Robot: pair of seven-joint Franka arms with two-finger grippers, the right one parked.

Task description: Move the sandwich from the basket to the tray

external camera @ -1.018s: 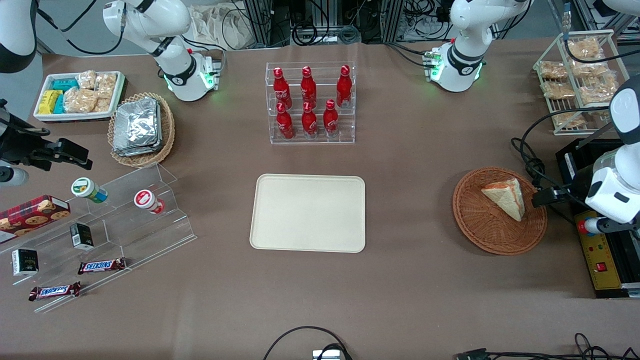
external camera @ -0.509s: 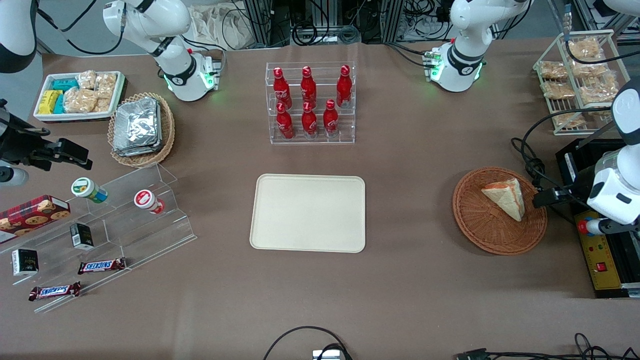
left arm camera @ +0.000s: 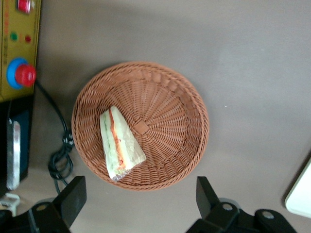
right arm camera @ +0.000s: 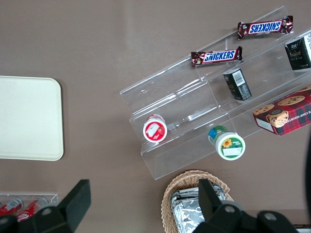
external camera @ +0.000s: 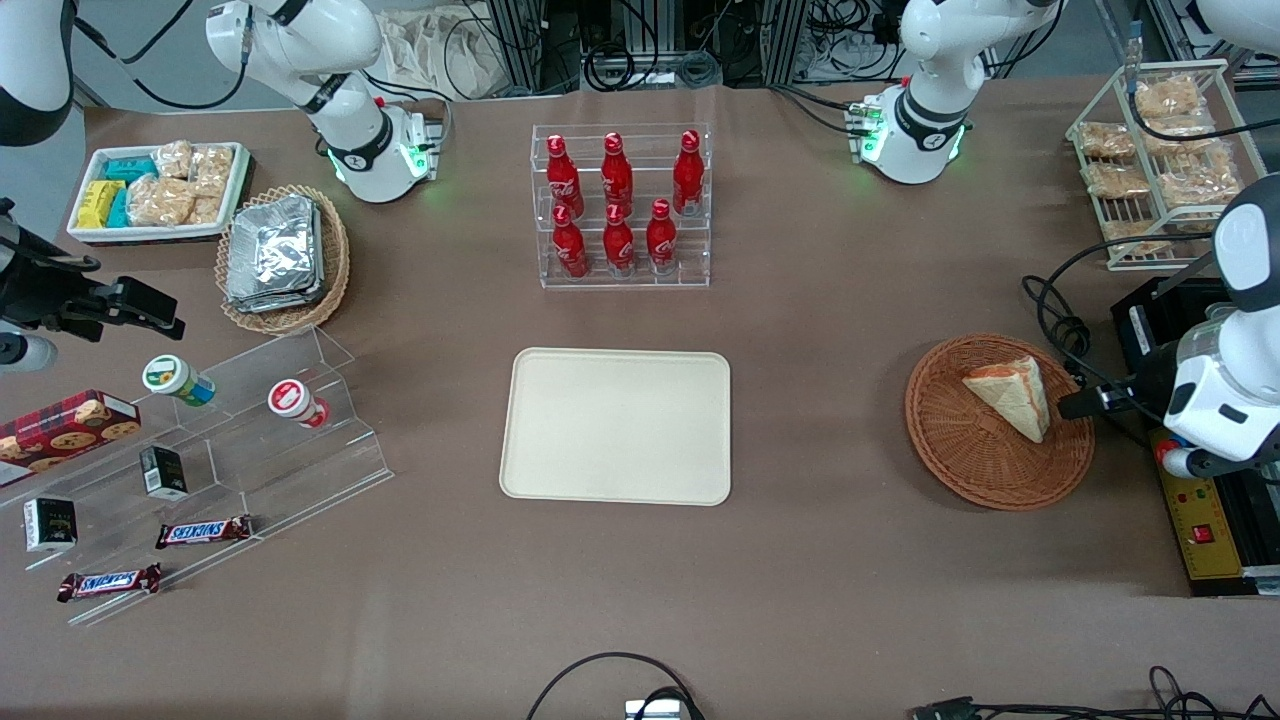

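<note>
One sandwich (external camera: 1012, 397) lies in the reddish-brown wicker basket (external camera: 960, 455), and my gripper (left arm camera: 138, 206) hangs above the basket's rim, spread wide and holding nothing.

Its two black fingers (left arm camera: 73, 196) stand well apart, clear of the wicker and the wedge. In the front view the gripper (external camera: 1085, 402) is at the basket's edge toward the working arm's end of the table (external camera: 820, 560). The wrapped sandwich (left arm camera: 119, 143) rests off the basket's (left arm camera: 170, 136) centre, against the sloping wall, with its orange and green filling edge showing. The cream tray (external camera: 616, 425) sits bare at the middle of the table, well apart from the basket, nearer the front camera than the rack of red bottles (external camera: 620, 205).
</note>
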